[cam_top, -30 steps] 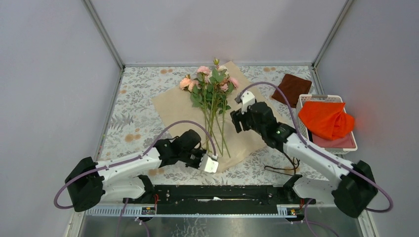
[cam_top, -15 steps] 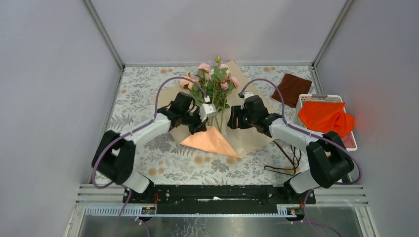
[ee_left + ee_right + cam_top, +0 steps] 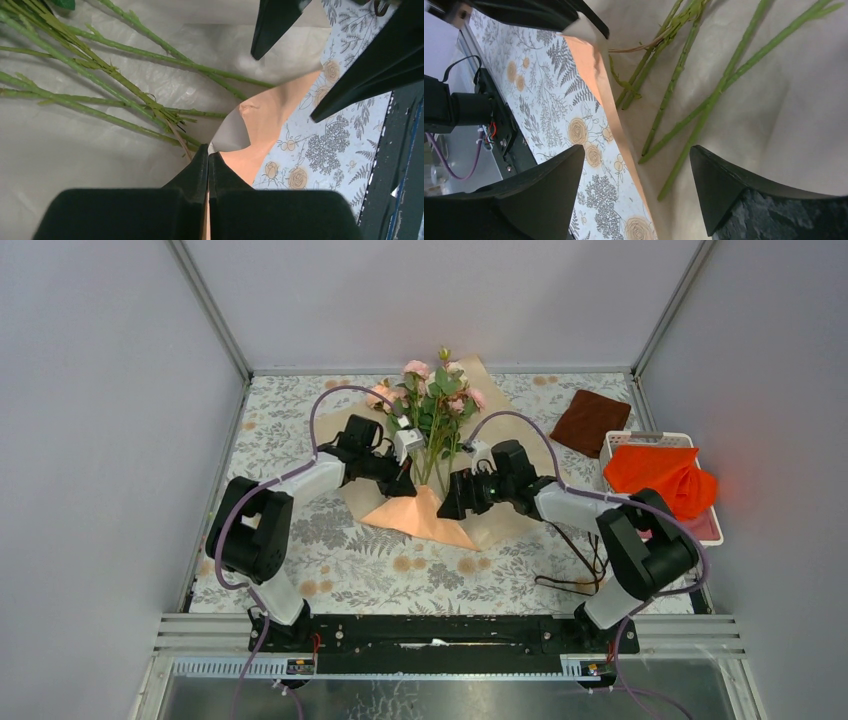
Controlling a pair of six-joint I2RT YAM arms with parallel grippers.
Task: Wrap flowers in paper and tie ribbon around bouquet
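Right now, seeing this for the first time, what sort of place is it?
Likely a robot test booth, not a florist's: plain grey walls box in a small table, the left arm and right arm are bolted to a rail, with flowers on paper.

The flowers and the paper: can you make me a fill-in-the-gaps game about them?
The left gripper is pinching a corner of the ____.
The right gripper holds nothing; its jaws are ____.
The orange cloth sits in a white ____.
Missing words: paper, open, basket.
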